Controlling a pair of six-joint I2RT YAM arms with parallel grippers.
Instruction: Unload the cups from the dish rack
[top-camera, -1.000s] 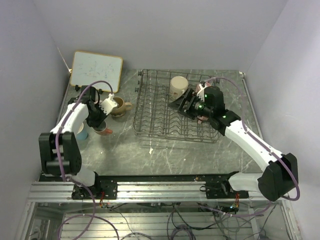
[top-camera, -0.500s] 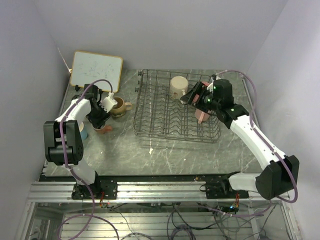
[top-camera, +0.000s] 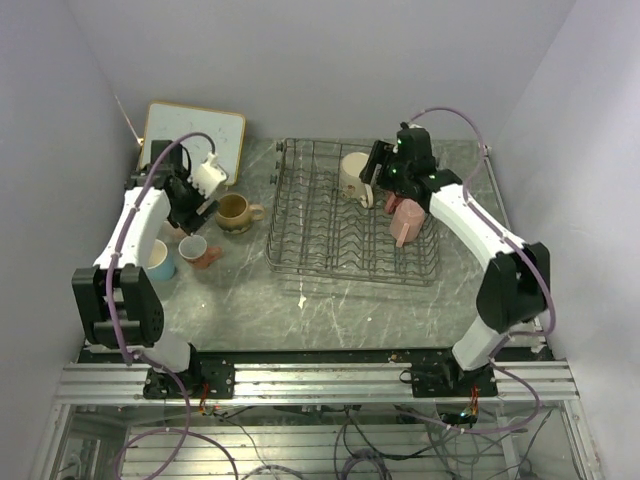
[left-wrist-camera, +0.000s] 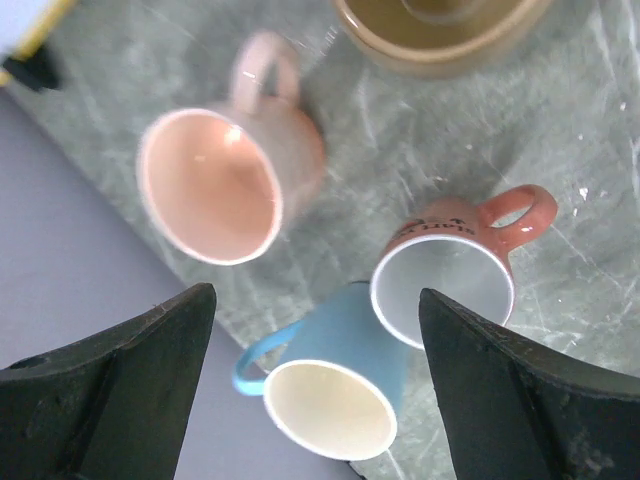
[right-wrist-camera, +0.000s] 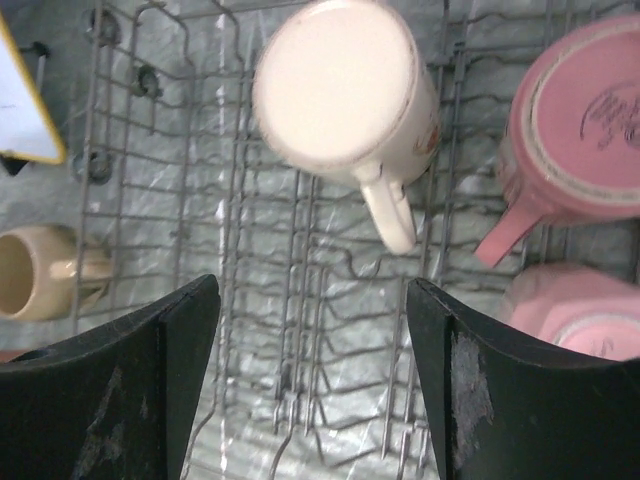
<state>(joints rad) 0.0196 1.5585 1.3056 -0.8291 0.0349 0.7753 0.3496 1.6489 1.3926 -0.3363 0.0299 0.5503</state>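
**Left gripper** (left-wrist-camera: 315, 305), left of the overhead frame: jaws spread wide, nothing between them, hanging over the four cups that stand on the table (top-camera: 330, 305).

In its wrist view I read, left to right:
- a pale pink mug (left-wrist-camera: 215, 180) at upper left
- a light blue mug (left-wrist-camera: 335, 385) at bottom centre
- a salmon mug (left-wrist-camera: 450, 270) just beside the blue one
- a tan mug (left-wrist-camera: 440, 25) cut off by the top edge

All four show their mouths upward. A whiteboard (top-camera: 190, 140) leans at the upper left of the overhead frame.

**Centre:** the dish rack (top-camera: 320, 240), with three cups in its upper right part. A cream mug (right-wrist-camera: 345, 85) sits mouth down on the tines, its handle pointing toward the bottom of the right wrist view. A rose mug (right-wrist-camera: 580, 120) and a second rose mug (right-wrist-camera: 575, 325) lie at that view's right edge.

**Right gripper** (right-wrist-camera: 312, 290): jaws apart and empty, poised over the rack, with the cream mug at top centre of its view.

I judge the left side's set-down done and the pick-up of the cream mug to be the step in hand. My next move calls for centring the jaws on the mug's body, lowering and closing. Then I lift it straight up, clear of the tines and the rose mugs.
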